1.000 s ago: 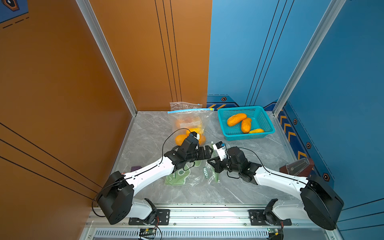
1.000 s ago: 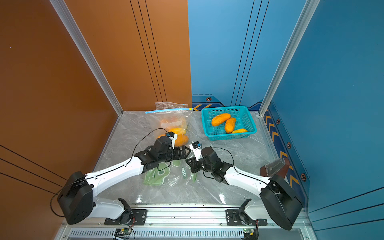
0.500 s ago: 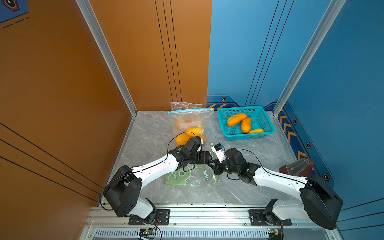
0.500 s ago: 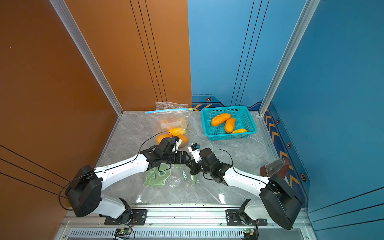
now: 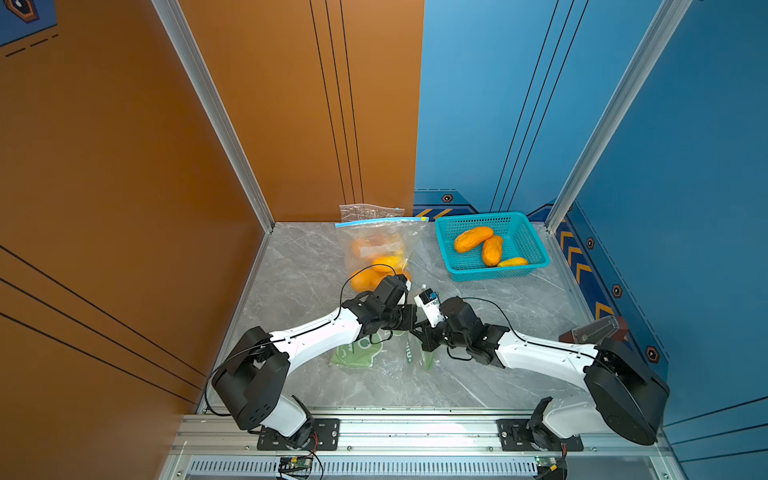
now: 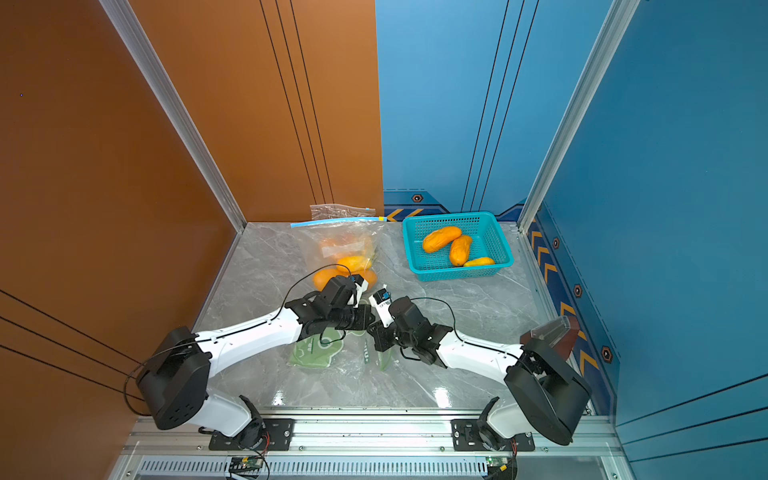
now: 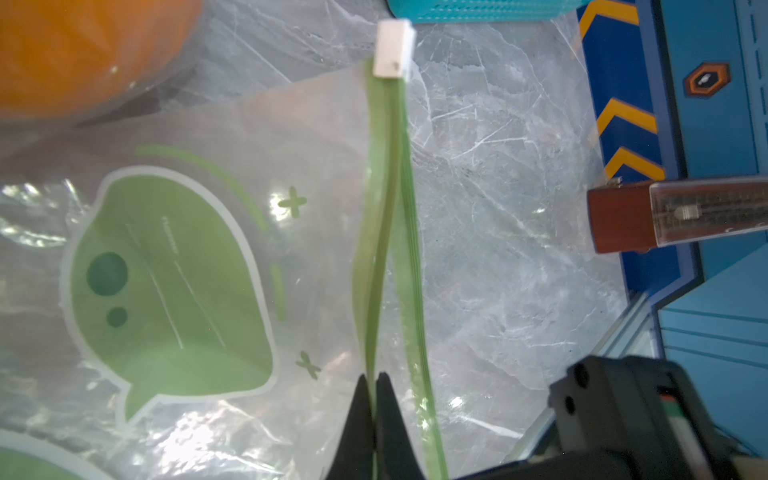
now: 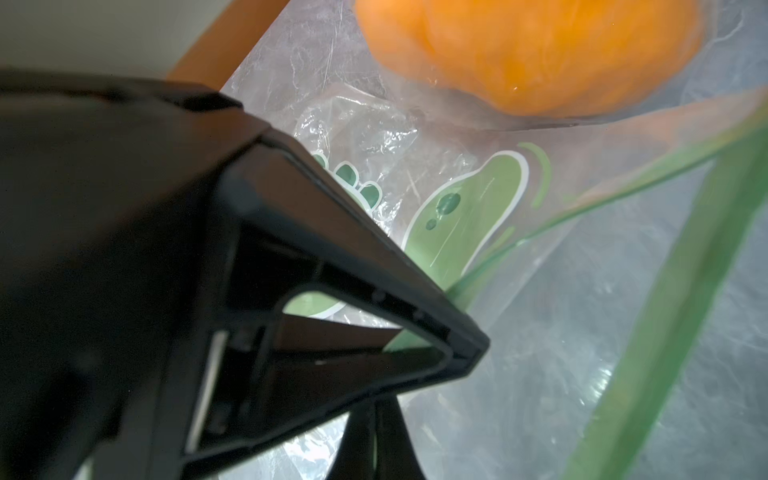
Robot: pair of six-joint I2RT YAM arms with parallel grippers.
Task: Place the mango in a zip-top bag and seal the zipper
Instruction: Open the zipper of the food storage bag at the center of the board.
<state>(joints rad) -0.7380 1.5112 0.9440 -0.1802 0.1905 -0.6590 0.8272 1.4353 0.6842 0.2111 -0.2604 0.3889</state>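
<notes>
As both top views show, the zip-top bag (image 5: 357,357) lies flat, apart from the mangoes (image 5: 473,239) in the basket (image 5: 490,274); left wrist view: the left gripper (image 7: 374,380) pinches the green zipper strip (image 7: 384,187); right wrist view: the right gripper (image 8: 374,415) is clamped, its catch unclear.

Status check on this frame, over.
Left gripper shut on one green zipper strip. Right gripper shut, grip unclear. Zip-top bag unsealed, white slider at strip's end.

Zip-top bag (image 5: 354,356) lies before the mangoes (image 5: 365,277); basket (image 5: 537,246) right.
</notes>
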